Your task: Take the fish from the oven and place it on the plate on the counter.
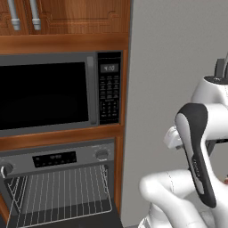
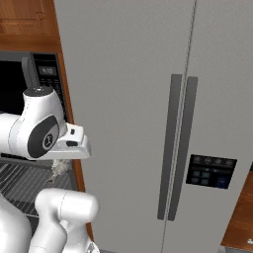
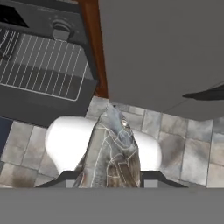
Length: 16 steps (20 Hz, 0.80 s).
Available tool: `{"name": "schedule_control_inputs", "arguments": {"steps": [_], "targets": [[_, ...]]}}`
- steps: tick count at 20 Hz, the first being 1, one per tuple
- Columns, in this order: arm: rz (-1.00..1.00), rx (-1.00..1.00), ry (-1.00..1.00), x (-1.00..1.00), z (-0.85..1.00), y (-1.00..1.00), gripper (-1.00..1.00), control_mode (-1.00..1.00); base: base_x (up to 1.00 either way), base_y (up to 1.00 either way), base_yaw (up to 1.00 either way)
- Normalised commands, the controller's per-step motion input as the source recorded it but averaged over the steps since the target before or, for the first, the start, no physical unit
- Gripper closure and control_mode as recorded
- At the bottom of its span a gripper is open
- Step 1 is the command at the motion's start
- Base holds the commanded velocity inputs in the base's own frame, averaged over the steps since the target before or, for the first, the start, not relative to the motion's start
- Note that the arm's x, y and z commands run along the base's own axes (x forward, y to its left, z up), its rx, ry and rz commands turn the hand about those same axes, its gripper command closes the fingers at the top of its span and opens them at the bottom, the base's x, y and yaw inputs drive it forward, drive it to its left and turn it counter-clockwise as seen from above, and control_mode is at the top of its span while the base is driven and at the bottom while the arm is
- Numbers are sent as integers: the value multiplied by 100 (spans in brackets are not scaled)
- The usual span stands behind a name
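Note:
The fish (image 3: 111, 153), grey with pale lines, hangs nose-out between my two dark fingertips. My gripper (image 3: 109, 179) is shut on it and points down at the floor. In the right base view the gripper (image 2: 62, 160) sits below the white wrist, just right of the oven, and a grey bit of the fish (image 2: 59, 168) shows under it. The oven (image 1: 58, 178) stands open, its wire rack (image 3: 43, 65) bare and its door (image 3: 39, 105) folded down. The plate is out of view.
A black-windowed microwave (image 1: 44, 93) sits above the oven in a wood surround. A tall grey fridge (image 2: 173, 123) with two bar handles stands right of the oven. Below the hand lies a grey tiled floor (image 3: 183, 144).

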Motion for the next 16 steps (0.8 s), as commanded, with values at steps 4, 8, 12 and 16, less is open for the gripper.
{"name": "schedule_control_inputs", "arguments": {"steps": [4,8,12,16], "targets": [[-14,0,7,17,-15,-9,100,-100,0,0,0],[-10,0,0,1,-5,-13,100,-100,0,0,0],[-11,0,0,0,-5,-28,100,100,0,-13,-4],[0,0,0,0,0,0,100,100,-2,-58,-17]]}}
